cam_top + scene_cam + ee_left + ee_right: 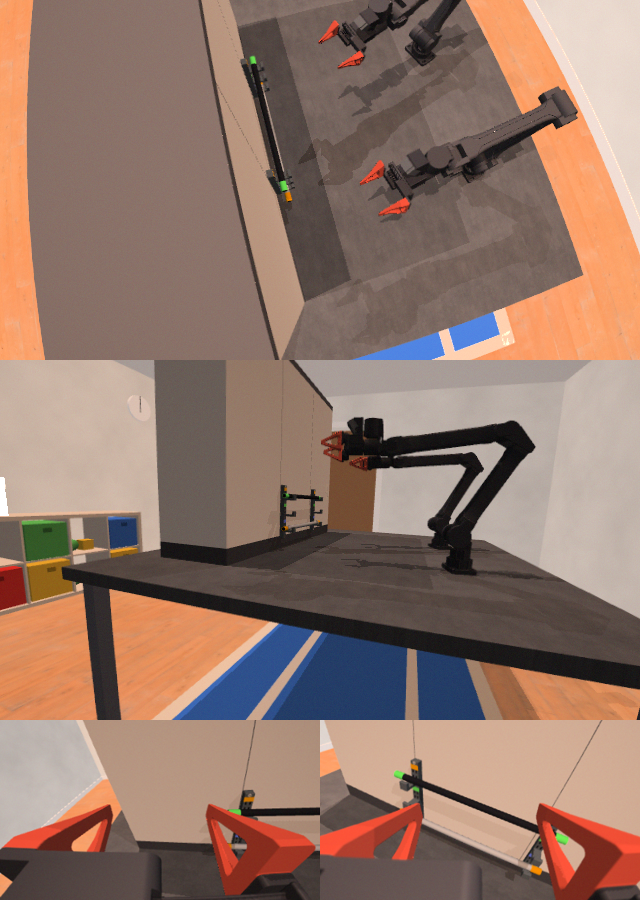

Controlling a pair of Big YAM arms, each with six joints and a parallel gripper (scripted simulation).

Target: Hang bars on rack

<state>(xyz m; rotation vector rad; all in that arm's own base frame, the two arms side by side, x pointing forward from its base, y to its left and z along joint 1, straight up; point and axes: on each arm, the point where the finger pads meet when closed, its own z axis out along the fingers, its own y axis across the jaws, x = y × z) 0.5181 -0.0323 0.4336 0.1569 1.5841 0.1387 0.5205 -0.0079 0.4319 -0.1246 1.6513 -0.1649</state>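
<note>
A black bar with green ends (268,122) (302,496) (281,812) (473,803) lies on the top pair of rack arms, under the orange labels (248,799) (414,767). A grey bar with orange ends (302,526) (473,841) lies on the bottom pair, under the blue labels (530,855). The middle pair, under the green labels (416,789), holds no bar. My left gripper (370,199) (323,446) (159,809) is open and empty, back from the wall and higher than the rack. My right gripper (329,55) (351,463) (479,809) is open and empty, also back from the rack.
The beige wall (265,240) (255,460) (173,772) (501,756) stands behind the rack. The dark table (400,260) (300,590) lies below both grippers. Open air separates the grippers from the rack and from each other.
</note>
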